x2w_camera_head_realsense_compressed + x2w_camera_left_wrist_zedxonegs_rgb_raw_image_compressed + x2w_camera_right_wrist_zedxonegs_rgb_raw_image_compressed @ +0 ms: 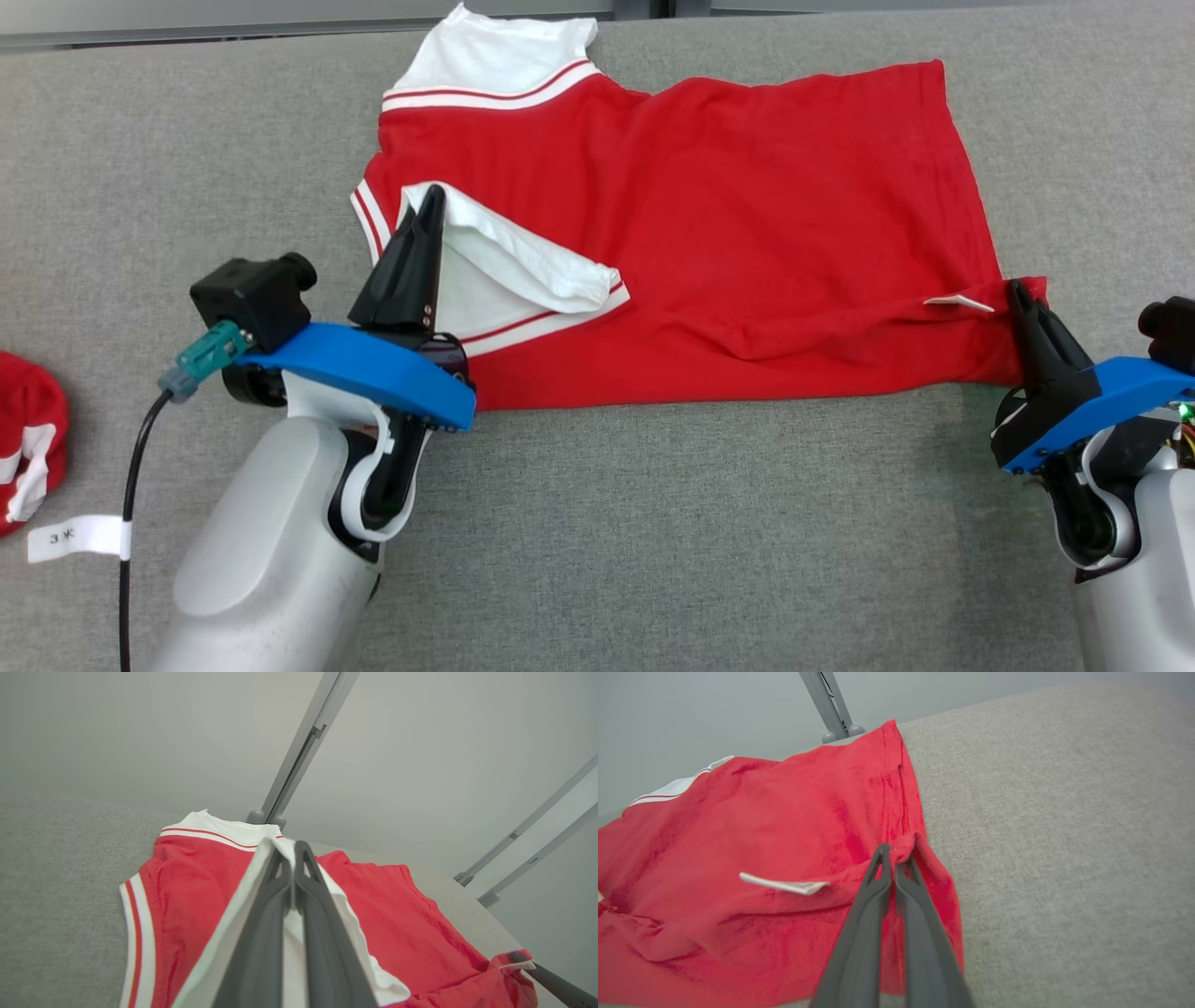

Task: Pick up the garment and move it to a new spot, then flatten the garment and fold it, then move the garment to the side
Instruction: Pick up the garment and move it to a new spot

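Grey cloth covers the counter (653,523). Nearest, the left hand (431,198) is pinched tight on the white sleeve (523,271) at 8 o'clock of the garment (747,205). The right hand (1019,291) is clamped on the red hem corner (924,858) at 4 o'clock. Beyond them the garment lies spread toward 12. Carrying both corners forward evenly, at matched height, should keep the fold square.

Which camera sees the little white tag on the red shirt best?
The right wrist view: the tag lies close and sharp on the red shirt, beside the right gripper. The head view shows it small; the left wrist view shows a far-off sliver.
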